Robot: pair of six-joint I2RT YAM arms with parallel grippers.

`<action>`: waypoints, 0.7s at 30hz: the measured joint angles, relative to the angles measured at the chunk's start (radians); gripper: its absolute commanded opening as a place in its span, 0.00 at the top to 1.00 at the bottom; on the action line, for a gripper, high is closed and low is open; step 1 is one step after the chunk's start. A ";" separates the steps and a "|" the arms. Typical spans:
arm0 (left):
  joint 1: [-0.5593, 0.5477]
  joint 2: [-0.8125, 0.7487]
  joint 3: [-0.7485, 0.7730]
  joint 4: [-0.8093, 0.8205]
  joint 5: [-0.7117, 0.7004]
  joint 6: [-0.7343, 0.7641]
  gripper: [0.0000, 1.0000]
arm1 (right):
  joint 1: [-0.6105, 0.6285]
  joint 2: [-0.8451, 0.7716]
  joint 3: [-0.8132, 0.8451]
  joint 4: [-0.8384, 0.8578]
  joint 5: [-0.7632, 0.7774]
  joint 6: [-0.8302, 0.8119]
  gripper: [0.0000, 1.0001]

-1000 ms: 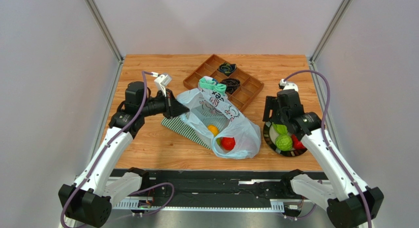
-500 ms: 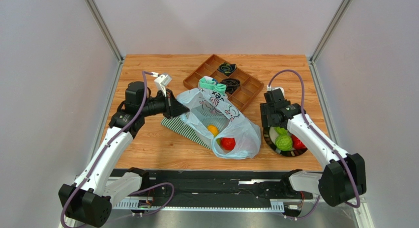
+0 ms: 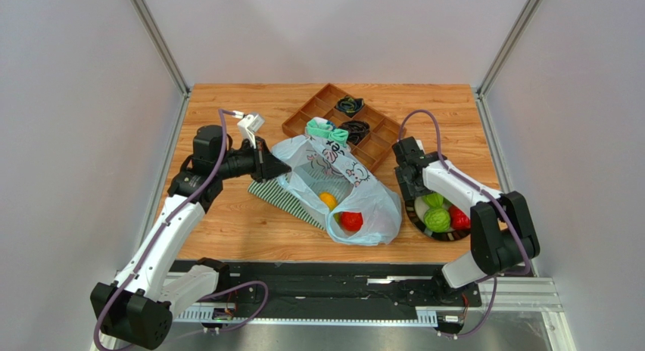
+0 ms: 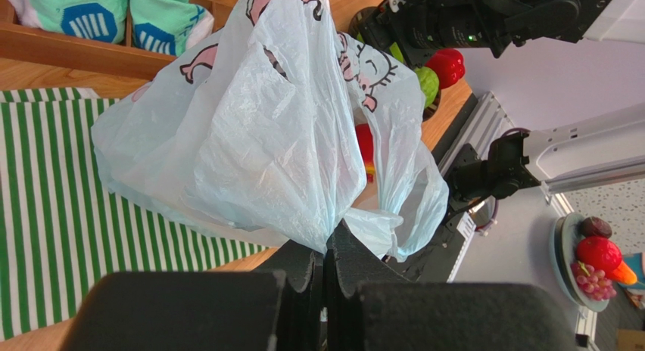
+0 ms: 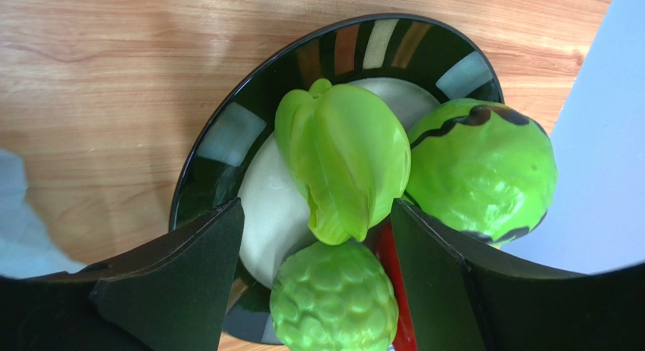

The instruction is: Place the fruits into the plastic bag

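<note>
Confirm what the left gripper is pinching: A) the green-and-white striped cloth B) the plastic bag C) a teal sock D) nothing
B: in the left wrist view the left gripper is shut on a bunched edge of the plastic bag, while the striped cloth lies flat beneath it.

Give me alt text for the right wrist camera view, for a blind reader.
The right gripper, jaws open, hangs over a black patterned plate holding a ridged green fruit, a striped green fruit and a bumpy green fruit, on a wooden table.
</note>
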 measured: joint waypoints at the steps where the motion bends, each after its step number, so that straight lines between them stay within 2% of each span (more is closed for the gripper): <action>1: 0.001 0.000 0.000 0.000 0.000 0.000 1.00 | 0.000 0.011 0.002 0.001 0.007 -0.004 0.24; 5: 0.004 0.002 0.000 0.000 -0.001 0.000 1.00 | 0.000 0.043 0.006 0.018 0.033 -0.020 0.25; 9: 0.005 0.005 0.000 -0.001 -0.001 0.000 1.00 | 0.000 0.056 0.006 0.034 0.059 -0.027 0.33; 16: 0.010 0.008 0.000 -0.001 -0.001 0.000 1.00 | 0.000 0.085 0.006 0.058 0.096 -0.032 0.38; 21: 0.011 0.008 0.000 -0.001 -0.001 0.000 1.00 | 0.000 0.108 0.006 0.063 0.113 -0.037 0.49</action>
